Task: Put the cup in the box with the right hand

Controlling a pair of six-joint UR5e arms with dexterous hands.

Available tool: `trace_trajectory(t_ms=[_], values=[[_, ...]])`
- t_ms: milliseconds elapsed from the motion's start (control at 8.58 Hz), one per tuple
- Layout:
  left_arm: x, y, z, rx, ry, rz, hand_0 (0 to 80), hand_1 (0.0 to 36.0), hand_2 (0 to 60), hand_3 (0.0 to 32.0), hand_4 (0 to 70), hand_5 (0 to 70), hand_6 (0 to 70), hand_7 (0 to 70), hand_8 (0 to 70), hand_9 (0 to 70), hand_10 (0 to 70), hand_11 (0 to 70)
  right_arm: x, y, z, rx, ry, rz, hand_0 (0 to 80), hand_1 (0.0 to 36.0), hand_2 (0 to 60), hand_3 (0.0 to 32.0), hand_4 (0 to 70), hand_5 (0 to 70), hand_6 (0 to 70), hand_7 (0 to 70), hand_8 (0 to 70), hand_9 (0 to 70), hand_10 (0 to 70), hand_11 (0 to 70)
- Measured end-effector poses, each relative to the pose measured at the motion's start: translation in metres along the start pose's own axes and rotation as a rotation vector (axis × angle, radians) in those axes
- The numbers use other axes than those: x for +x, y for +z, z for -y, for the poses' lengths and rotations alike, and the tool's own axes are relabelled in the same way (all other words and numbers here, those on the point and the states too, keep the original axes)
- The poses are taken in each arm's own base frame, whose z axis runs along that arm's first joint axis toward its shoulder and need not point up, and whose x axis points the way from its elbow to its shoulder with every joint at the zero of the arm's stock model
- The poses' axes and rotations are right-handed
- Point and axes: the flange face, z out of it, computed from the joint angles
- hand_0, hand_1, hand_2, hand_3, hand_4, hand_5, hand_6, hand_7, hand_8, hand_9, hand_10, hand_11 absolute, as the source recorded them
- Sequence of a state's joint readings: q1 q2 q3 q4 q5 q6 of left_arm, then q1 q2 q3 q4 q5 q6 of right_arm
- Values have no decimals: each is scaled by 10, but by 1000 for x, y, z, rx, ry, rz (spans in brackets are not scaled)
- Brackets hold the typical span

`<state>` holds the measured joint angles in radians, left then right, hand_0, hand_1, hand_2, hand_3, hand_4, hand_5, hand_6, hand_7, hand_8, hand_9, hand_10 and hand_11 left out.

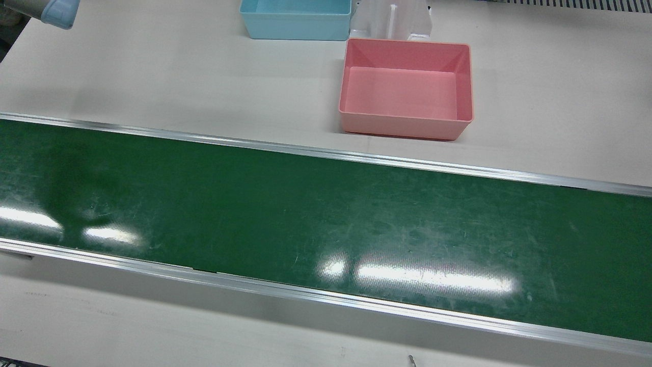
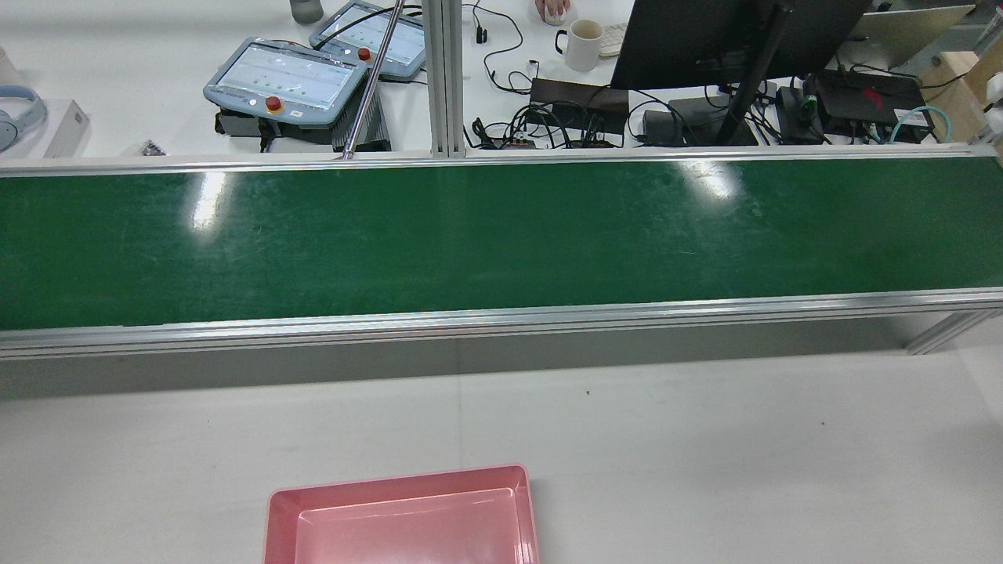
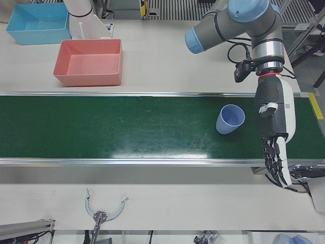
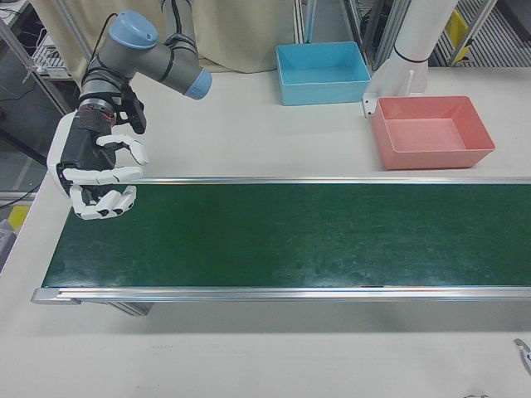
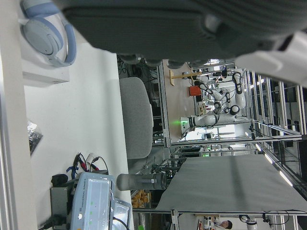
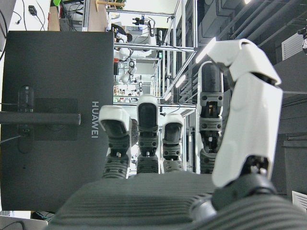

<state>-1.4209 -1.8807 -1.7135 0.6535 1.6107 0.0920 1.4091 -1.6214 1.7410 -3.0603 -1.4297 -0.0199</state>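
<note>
The blue cup (image 3: 230, 119) stands on the green conveyor belt (image 3: 127, 127) beside my left robot hand (image 3: 274, 137); my right robot hand (image 4: 95, 178), open and empty, waits at the far end, so I'd let the cup ride nearer, then close around its wall.

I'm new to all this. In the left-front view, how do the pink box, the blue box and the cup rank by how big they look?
1. Pink box: largest.
2. Blue box: smaller, but farther away, so unsure.
3. Cup: smallest.

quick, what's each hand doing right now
Left hand: open, fingers straight, holding nothing, beside the cup.
Right hand: open, fingers loosely curled, empty.
</note>
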Motion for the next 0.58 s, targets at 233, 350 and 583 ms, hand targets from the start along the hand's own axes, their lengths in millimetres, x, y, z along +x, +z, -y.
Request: trace_trajectory(t_ms=[233, 350, 583], values=[[0, 0, 0, 0, 0, 0, 0, 0, 0, 0, 0, 0, 0, 0, 0, 0, 0, 0, 0, 0, 0, -1, 0, 1, 554, 224, 325, 0, 629, 121, 231, 700, 389, 565, 466, 662], [0, 0, 0, 1, 0, 0, 0, 0, 0, 0, 0, 0, 0, 0, 0, 0, 0, 0, 0, 0, 0, -1, 0, 2, 553, 226, 325, 0, 626, 120, 229, 700, 385, 559, 459, 652], [0, 0, 1, 1, 0, 0, 0, 0, 0, 0, 0, 0, 0, 0, 0, 0, 0, 0, 0, 0, 0, 0, 0, 2, 552, 224, 324, 0, 616, 120, 227, 700, 382, 556, 461, 655]])
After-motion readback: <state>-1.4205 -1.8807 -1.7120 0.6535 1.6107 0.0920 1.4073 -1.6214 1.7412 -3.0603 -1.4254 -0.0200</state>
